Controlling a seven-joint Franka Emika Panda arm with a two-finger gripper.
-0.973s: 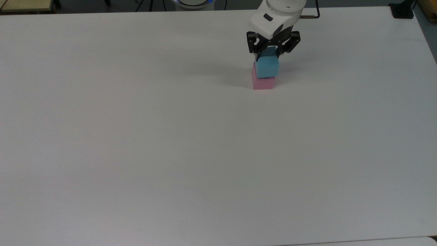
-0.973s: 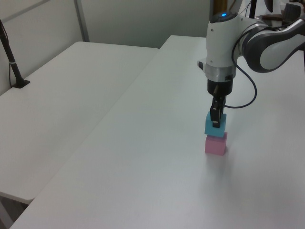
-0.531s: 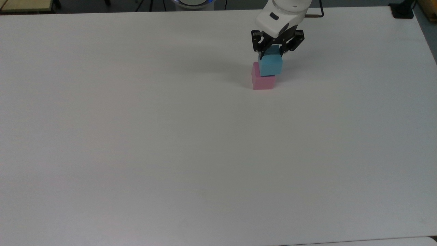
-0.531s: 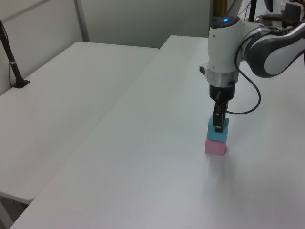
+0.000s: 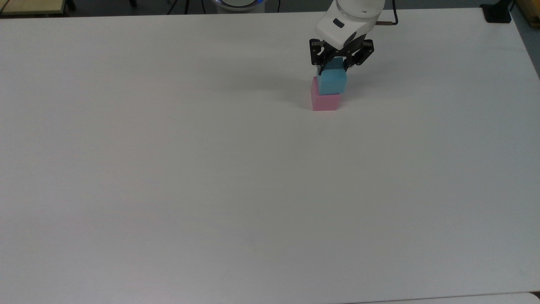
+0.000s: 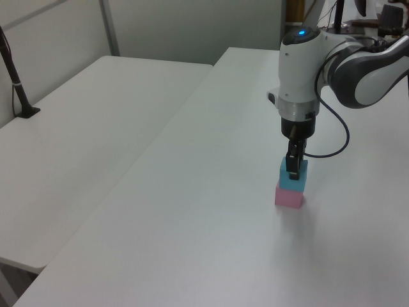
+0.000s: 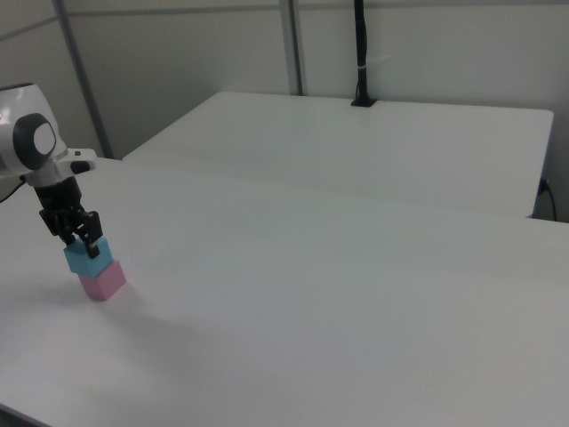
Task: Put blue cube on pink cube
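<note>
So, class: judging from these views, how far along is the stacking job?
Done: the blue cube sits on the pink cube, squarely enough to look stable. In hand: the gripper has its jaws around the blue cube. Left: open the jaws and lift clear.

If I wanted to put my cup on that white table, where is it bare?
Nearly all of the table is bare. The one crowded spot lies toward the top view's upper right: gripper, blue cube, pink cube.
</note>
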